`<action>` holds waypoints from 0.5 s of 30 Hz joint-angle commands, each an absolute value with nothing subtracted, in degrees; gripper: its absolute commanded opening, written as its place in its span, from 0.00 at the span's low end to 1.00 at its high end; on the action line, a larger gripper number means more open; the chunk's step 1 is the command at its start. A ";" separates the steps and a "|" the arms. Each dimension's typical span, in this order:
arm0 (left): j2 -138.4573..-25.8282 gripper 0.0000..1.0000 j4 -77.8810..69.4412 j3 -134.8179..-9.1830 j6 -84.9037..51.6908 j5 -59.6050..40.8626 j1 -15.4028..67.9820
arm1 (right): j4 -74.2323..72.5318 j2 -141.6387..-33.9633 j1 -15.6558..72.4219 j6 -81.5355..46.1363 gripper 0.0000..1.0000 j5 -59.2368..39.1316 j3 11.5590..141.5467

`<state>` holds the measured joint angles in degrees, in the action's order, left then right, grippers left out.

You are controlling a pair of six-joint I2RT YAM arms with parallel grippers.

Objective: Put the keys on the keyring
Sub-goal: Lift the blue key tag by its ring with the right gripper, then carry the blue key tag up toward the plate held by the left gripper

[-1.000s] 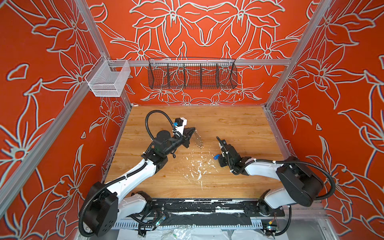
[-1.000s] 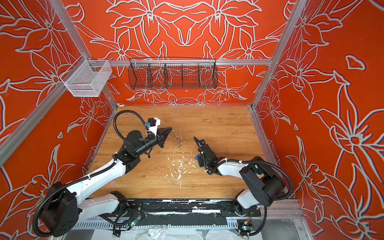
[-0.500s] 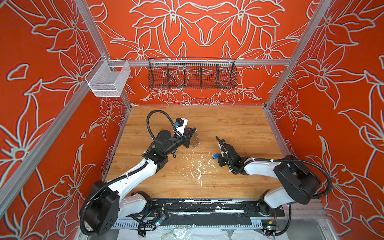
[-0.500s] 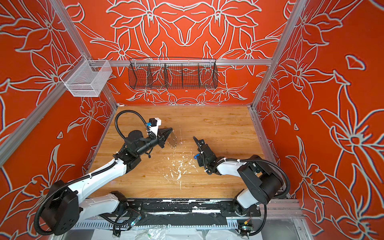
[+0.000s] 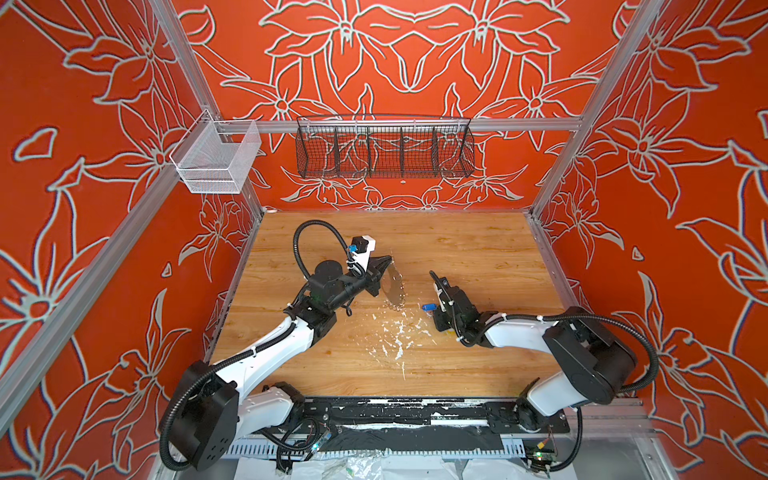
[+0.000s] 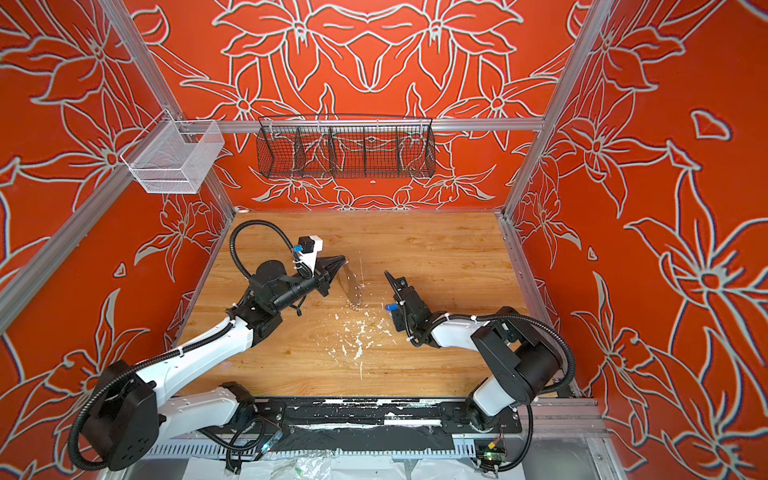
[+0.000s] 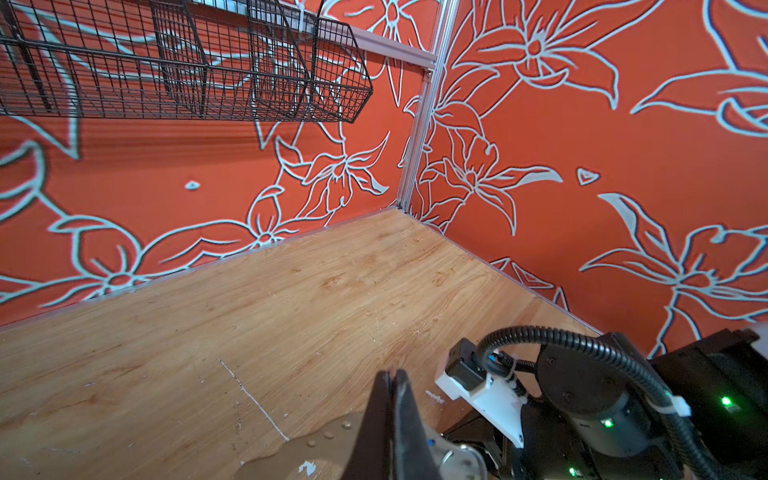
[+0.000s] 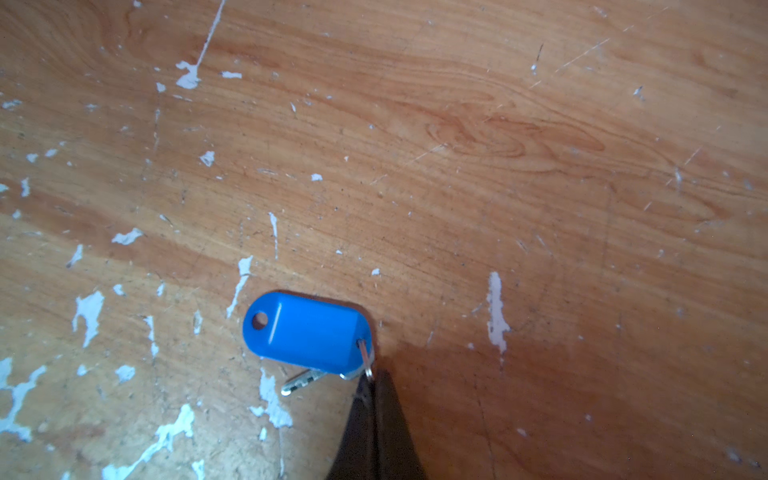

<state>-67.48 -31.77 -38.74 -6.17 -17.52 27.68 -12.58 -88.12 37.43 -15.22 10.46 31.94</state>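
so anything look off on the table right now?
Yes: the wooden tabletop is chipped, with white flecks scattered mid-table between the arms. In the right wrist view they surround the blue key tag.

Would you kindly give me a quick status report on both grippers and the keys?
Left gripper shut on the keyring, held up on edge. Right gripper shut on the blue key by its small ring. Nothing between them.

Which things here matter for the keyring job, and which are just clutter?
Job: keyring, held by left gripper; blue-tagged key, pinched by right gripper.
Lying about: black wire basket, white mesh basket, white flecks.
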 commanded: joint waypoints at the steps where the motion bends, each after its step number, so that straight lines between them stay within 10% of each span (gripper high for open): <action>1: -67.33 0.00 -34.08 -40.56 -5.62 -18.28 27.38 | -11.38 -86.42 37.09 -15.18 0.00 10.69 31.42; 15: -67.50 0.00 -34.21 -40.20 -0.92 -25.40 27.36 | -9.28 -75.89 37.28 -16.55 0.00 7.38 28.42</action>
